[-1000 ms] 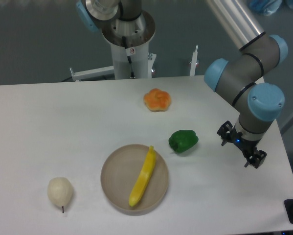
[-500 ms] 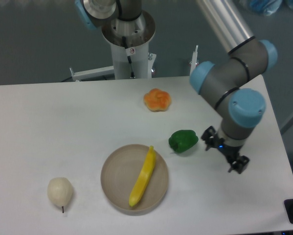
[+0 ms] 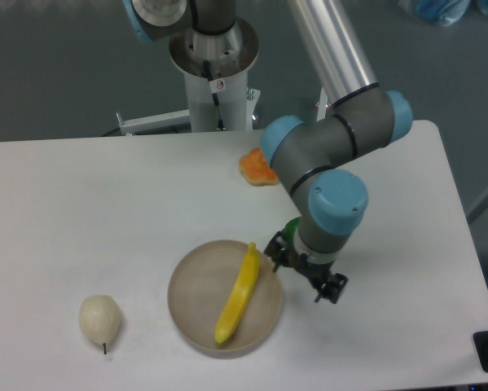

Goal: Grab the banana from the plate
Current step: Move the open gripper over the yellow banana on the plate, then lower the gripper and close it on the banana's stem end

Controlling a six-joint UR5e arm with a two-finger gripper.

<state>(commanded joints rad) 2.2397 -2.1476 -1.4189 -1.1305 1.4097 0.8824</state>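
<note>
The yellow banana (image 3: 238,293) lies slantwise across the round beige plate (image 3: 196,287) at the front middle of the table. One end points to the plate's far right rim, the other to its near rim. My gripper (image 3: 305,270) points down just past the plate's right rim, close to the banana's far end. Its two black fingers (image 3: 274,248) stand apart with nothing between them. The wrist above hides only the top of the gripper.
A green pepper (image 3: 287,230) is mostly hidden behind my wrist. An orange fruit (image 3: 252,168) lies farther back, partly behind the arm. A pale pear (image 3: 99,318) sits left of the plate. The robot base (image 3: 213,73) stands behind the table.
The arm has swung left from the table's right side, past the green pepper, to the plate's right rim. Banana and plate have not moved.
</note>
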